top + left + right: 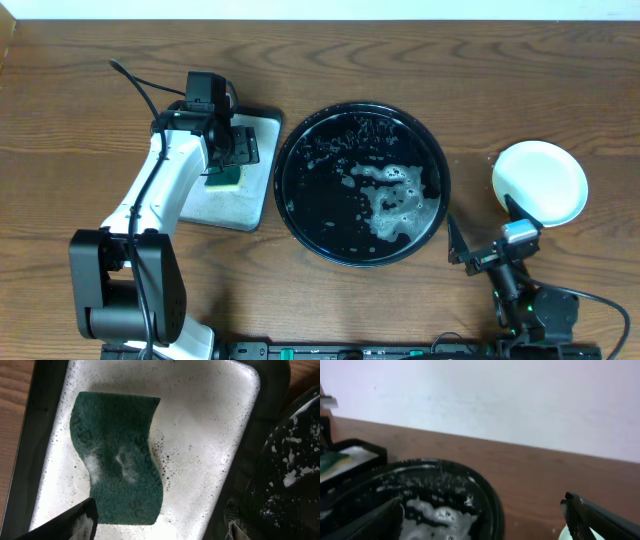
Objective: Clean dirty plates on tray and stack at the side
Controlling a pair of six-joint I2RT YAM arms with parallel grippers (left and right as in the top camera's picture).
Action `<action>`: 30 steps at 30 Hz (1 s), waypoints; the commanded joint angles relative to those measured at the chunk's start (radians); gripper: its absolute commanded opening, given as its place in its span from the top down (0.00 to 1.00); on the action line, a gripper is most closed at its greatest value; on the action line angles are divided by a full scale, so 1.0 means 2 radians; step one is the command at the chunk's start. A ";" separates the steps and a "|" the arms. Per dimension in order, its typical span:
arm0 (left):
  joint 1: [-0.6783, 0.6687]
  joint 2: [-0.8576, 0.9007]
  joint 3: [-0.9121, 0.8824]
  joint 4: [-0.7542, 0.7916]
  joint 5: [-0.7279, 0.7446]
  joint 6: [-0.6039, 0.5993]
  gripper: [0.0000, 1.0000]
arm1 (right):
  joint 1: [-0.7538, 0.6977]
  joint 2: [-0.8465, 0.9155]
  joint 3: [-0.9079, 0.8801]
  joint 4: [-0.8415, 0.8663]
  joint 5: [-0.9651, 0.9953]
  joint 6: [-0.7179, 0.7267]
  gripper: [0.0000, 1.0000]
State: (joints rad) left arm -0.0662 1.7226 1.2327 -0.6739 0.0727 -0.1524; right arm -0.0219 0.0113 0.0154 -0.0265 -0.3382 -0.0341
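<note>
No text, label, brand or number can be read anywhere.

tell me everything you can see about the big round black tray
The round black tray sits flat on the wooden table, about mid-table. It looks like glossy plastic, with a raised rim all round. It carries nothing solid. It is wet: white soap foam pools right of its middle, with droplets scattered elsewhere. The smaller rectangular tray sits close on its left; whether they touch is unclear.
</note>
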 commanded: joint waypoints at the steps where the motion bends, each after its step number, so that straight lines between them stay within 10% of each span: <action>1: 0.002 -0.001 -0.002 -0.002 -0.001 0.005 0.18 | 0.009 -0.003 -0.005 0.002 -0.003 -0.004 0.01; 30: -0.058 -0.092 -0.045 -0.001 -0.001 0.005 0.18 | 0.009 -0.002 -0.005 -0.009 -0.003 -0.004 0.01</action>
State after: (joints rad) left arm -0.1196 1.6562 1.1828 -0.6735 0.0723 -0.1524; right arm -0.0219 0.0109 0.0067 -0.0406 -0.3405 -0.0341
